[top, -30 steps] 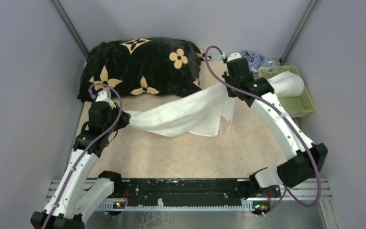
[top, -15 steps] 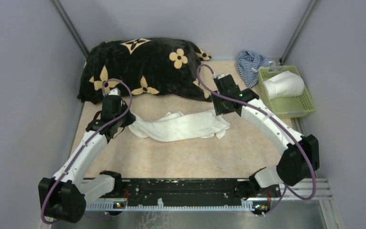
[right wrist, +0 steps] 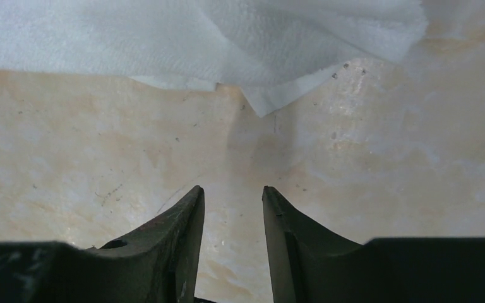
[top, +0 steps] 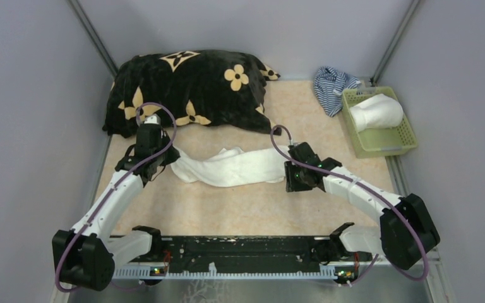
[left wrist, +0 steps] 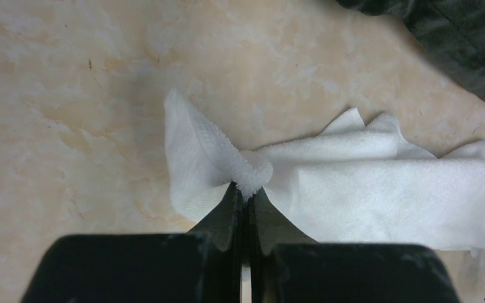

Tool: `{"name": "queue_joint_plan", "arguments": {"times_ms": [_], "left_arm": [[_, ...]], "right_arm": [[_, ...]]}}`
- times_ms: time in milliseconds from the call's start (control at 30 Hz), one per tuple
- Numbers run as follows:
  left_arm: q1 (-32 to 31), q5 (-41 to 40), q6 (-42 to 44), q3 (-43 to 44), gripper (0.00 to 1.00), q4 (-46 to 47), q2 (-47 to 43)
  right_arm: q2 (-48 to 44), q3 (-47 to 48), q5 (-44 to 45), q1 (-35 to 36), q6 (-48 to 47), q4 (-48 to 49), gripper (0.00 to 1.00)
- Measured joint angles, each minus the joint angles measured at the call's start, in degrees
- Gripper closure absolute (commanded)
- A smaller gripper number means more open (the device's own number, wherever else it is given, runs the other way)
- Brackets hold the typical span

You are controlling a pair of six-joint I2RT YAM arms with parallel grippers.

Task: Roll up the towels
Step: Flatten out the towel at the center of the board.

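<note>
the left gripper has its fingers pinched tight on a bunched corner of the long white towel, at the towel's left end. the right gripper has its fingers parted with nothing between them, hovering low over bare surface just short of the towel's ragged right edge.

the towel lies crumpled in a loose band across the middle of the tan surface, between the two grippers and just in front of the black flowered pillow. a second white towel, already rolled, sits in the green basket at the far right, next to the striped garment.

the risk from here looks like the cloth itself: it is folded over and wrinkled rather than flat, so a roll begun now would likely come out lumpy or lopsided. with only one end held, a pull from the left could drag the whole towel sideways instead of stretching it. the right fingers, coming in low, might push the edge away or catch only the thin top layer.
</note>
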Motion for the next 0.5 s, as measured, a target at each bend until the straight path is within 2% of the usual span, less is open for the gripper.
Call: {"name": "queue_joint_plan", "arguments": {"times_ms": [300, 500], "left_arm": [[0.00, -0.31, 1.07, 0.00, 0.97, 0.09, 0.48], [0.00, -0.66, 1.44, 0.00, 0.97, 0.07, 0.39]], "right_arm": [[3.45, -2.91, -1.86, 0.37, 4.87, 15.08, 0.59], [8.50, -2.89, -2.23, 0.37, 5.86, 20.13, 0.61]]}}
